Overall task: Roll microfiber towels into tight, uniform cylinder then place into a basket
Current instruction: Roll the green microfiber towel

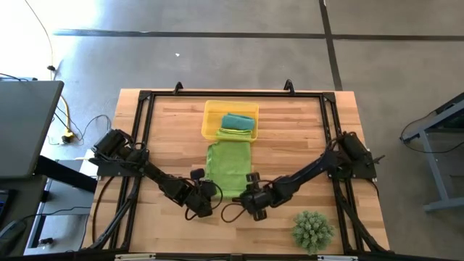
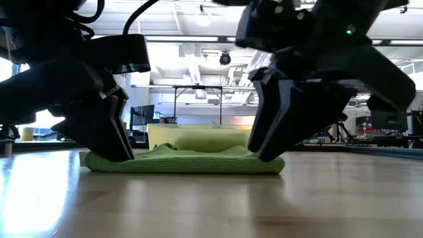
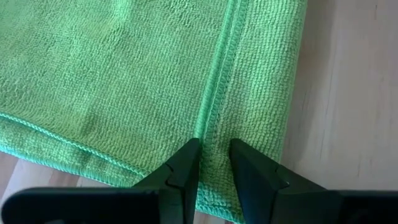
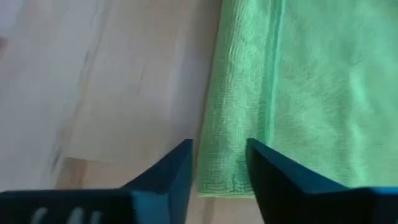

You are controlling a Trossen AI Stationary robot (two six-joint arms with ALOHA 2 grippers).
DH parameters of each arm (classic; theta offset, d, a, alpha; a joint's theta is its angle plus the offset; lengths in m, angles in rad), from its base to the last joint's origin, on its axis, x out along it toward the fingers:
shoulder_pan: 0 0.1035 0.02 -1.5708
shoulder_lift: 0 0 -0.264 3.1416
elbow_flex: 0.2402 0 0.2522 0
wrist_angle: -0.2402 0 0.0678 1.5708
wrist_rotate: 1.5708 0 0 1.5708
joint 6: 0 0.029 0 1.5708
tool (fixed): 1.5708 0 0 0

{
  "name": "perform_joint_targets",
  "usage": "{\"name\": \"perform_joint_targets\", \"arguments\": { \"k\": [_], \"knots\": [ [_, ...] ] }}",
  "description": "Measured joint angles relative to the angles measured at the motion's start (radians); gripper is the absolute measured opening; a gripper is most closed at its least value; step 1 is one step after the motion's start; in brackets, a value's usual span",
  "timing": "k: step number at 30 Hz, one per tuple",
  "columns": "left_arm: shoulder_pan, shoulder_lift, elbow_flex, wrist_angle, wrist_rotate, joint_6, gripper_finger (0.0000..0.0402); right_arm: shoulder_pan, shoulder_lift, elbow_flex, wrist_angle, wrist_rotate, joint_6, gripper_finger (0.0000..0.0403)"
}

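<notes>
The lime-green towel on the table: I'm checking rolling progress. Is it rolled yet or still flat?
Flat: the lime-green towel lies spread on the table, no cylinder formed; only its near edge looks folded over in the low view.

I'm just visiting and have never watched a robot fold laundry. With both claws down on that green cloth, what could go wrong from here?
The left gripper straddles only a thin strip at the lime-green towel edge, so the hem might slip out.

The right gripper has its fingers apart astride the other corner; if it closes unevenly, the roll may come out crooked.

The yellow basket already holds a teal towel and another green one, so space looks tight.
</notes>
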Motion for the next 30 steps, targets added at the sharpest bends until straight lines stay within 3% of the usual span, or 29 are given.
{"name": "perform_joint_targets", "arguments": {
  "k": [5,13,20,30],
  "knots": [
    [0.000,0.000,0.000,-0.001,0.008,-0.005,0.0085,-0.025,0.000,0.000,-0.001,-0.098,0.050,0.0186],
    [0.000,-0.006,-0.002,-0.003,0.018,-0.036,0.0085,-0.033,0.030,0.005,-0.036,-0.093,0.028,0.0186],
    [-0.006,-0.057,-0.006,-0.030,0.040,-0.034,0.0085,-0.042,0.061,0.008,-0.058,-0.111,0.044,0.0150],
    [-0.029,-0.170,-0.006,-0.092,0.096,-0.035,0.0085,-0.043,0.065,0.005,-0.052,-0.091,0.126,0.0059]
  ]
}}
